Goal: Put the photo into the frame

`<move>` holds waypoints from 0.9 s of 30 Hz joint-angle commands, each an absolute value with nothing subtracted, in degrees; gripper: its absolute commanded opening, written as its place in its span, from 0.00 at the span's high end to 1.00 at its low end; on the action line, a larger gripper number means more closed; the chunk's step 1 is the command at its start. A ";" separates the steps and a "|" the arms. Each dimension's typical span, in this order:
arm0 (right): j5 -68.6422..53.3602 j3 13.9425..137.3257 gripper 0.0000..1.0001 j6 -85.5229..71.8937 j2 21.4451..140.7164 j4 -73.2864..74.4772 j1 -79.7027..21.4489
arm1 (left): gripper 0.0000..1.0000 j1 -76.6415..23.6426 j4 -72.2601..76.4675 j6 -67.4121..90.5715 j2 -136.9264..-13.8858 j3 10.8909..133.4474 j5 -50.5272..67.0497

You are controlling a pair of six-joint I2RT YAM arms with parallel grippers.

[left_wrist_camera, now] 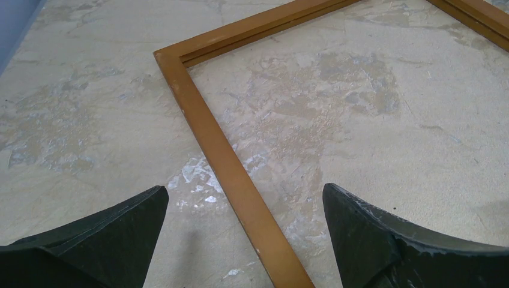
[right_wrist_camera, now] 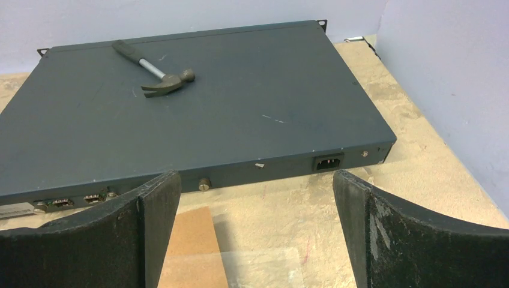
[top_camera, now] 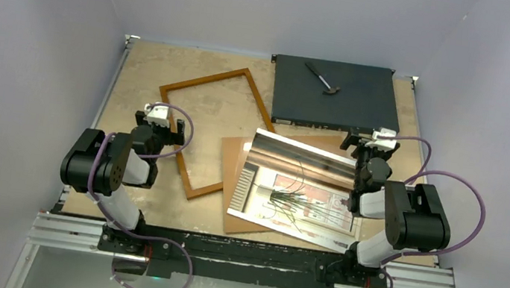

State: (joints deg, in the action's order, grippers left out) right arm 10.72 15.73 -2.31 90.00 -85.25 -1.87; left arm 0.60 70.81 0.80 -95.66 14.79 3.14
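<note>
Nearest the arm bases, the photo (top_camera: 298, 191) lies face up, a bit skewed, on a brown backing sheet (top_camera: 228, 163) at the right-centre of the table (top_camera: 145, 61). It's not in anything yet, just sitting on the sheet with brown showing along its left side and far edge.

The right gripper (top_camera: 368, 149) is at the photo's far right corner, with its jaws spread as wide as they go. From its own camera the right gripper (right_wrist_camera: 257, 177) has nothing between the fingers (right_wrist_camera: 150, 234), just bare table and a strip of the backing sheet (right_wrist_camera: 192, 240) below. It's empty and not touching anything I can see.

Over on the left, the left gripper (top_camera: 160, 125) is also fully open. In its wrist view the left gripper (left_wrist_camera: 243, 191) straddles the left rail of the frame (left_wrist_camera: 222, 150), which runs between the fingers without being pinched. I can't tell if the tips reach the table.

The frame (top_camera: 204, 79) lies flat and angled at left-centre, its near right side just beside the backing sheet.

Furthest back there's a black flat box (top_camera: 334, 95) with a small hammer (top_camera: 323, 80) resting on top.
</note>
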 commanded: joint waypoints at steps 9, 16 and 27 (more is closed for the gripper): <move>10.21 15.95 0.01 -1.32 89.67 -87.92 -1.94 | 0.00 0.35 72.74 0.73 -94.63 15.82 2.59; 15.31 28.71 0.01 -3.00 83.84 -60.83 -2.26 | 0.00 4.91 26.14 4.25 -85.32 38.25 2.64; -3.74 46.80 0.01 -22.86 78.92 -37.17 -6.03 | 0.00 8.10 -9.42 4.19 -81.93 55.20 9.14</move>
State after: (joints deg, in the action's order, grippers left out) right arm 7.05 39.83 -14.76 78.85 -48.42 -2.31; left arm 8.12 7.42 3.88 -83.61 52.40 5.74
